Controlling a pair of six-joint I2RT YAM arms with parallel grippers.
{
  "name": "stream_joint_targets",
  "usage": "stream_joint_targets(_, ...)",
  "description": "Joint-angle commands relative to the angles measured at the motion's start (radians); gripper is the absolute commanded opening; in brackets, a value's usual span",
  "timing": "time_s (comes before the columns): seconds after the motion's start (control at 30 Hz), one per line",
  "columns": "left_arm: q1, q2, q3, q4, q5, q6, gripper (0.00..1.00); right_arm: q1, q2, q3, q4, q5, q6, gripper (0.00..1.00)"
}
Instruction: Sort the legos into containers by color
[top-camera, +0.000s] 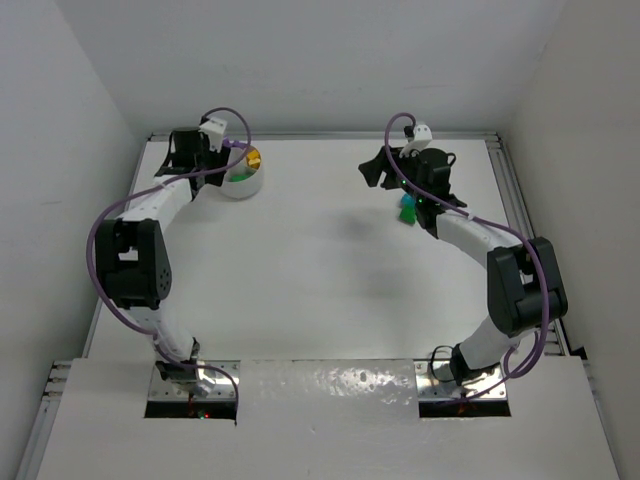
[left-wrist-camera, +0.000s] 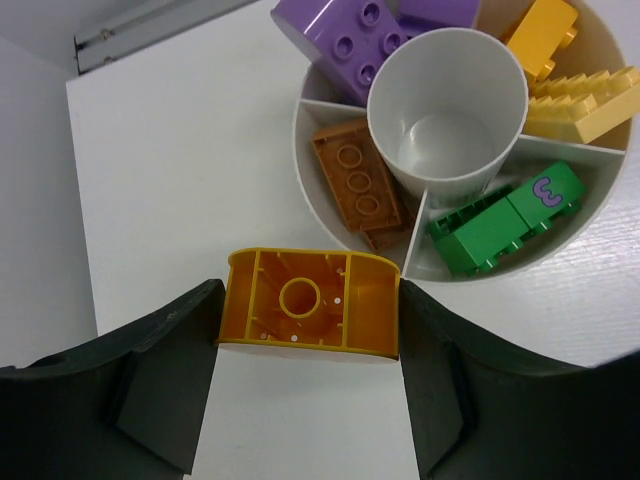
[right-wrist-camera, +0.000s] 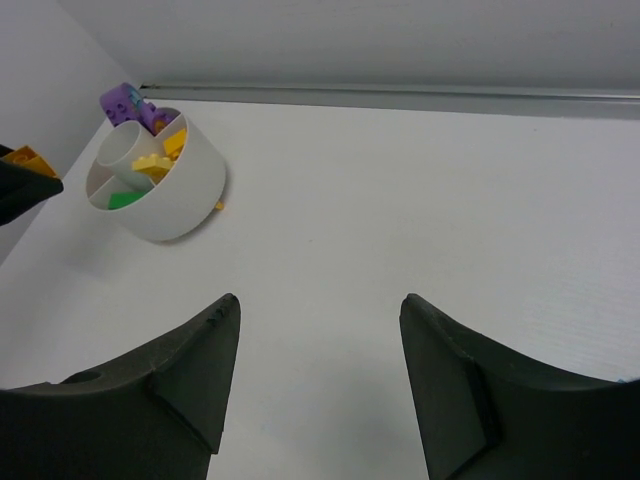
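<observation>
Left wrist: orange lego (left-wrist-camera: 308, 313), underside-up, seemingly gripped lengthwise.

One white divided bowl (left-wrist-camera: 300, 150) holds two purple bricks (left-wrist-camera: 350, 35), two yellow bricks (left-wrist-camera: 590, 100), two green bricks (left-wrist-camera: 480, 235) and one orange brick (left-wrist-camera: 360, 185) — outside it are a second orange brick (left-wrist-camera: 305, 315), one teal brick (top-camera: 408, 212) and one green brick.

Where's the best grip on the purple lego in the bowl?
Probably its upper part: the purple lego sticks up, tilted, above the bowl rim. Come from above and close across its smooth side faces; lower down, the center cup and the outer wall crowd it.
</observation>
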Motion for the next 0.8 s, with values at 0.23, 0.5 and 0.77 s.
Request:
stream_joint_targets(0.23,-0.036,0.075,0.018,0.096,0.027,0.087,0.0,0.0,-0.03,0.006,0.034,0.024,-0.002,0.64)
stream_joint_targets(0.5,-0.036,0.167,0.141,0.047,0.026,0.109,0.0,0.0,-0.034,0.009,0.017,0.027,-0.013,0.64)
stream_joint_targets(0.77,-0.03,0.198,0.121,0.066,-0.06,0.153,0.0,0.0,-0.046,0.012,-0.003,0.059,-0.048,0.64)
